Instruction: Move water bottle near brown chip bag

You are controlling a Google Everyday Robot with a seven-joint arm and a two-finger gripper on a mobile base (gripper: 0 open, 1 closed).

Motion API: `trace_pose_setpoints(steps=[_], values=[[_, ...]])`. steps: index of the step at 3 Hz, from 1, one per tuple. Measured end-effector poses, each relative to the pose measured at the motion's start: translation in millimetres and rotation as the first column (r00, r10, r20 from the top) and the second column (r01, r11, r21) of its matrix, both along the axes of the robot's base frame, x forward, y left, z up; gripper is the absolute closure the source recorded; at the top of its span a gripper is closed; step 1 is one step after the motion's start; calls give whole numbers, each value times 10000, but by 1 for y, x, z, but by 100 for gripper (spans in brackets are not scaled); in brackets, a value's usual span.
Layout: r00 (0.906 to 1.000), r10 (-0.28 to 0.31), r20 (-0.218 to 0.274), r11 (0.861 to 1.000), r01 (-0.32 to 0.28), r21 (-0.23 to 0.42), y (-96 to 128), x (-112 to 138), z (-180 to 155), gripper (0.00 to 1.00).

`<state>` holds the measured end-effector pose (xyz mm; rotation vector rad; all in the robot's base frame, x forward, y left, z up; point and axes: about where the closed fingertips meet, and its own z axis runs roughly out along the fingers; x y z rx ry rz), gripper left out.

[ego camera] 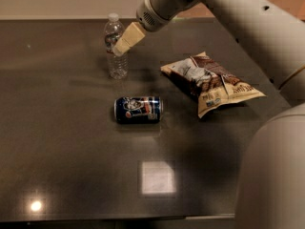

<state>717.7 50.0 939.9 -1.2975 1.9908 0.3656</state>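
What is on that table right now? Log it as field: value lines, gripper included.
surface: dark table
bottle: water bottle, upright, towards the back left
gripper: gripper at the bottle's upper body, overlapping it in the camera view; contact cannot be told
bag: brown chip bag, lying flat to the right of the bottle, apart from it
can: soda can, on its side, nearer the camera than the bottle
task state: bottle not yet beside the bag
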Motion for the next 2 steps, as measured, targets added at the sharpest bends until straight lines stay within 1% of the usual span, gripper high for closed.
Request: trace_pose_setpoints(steps=[2], values=[[9998, 117, -190, 9998, -113, 171, 24, 10, 2, 0]])
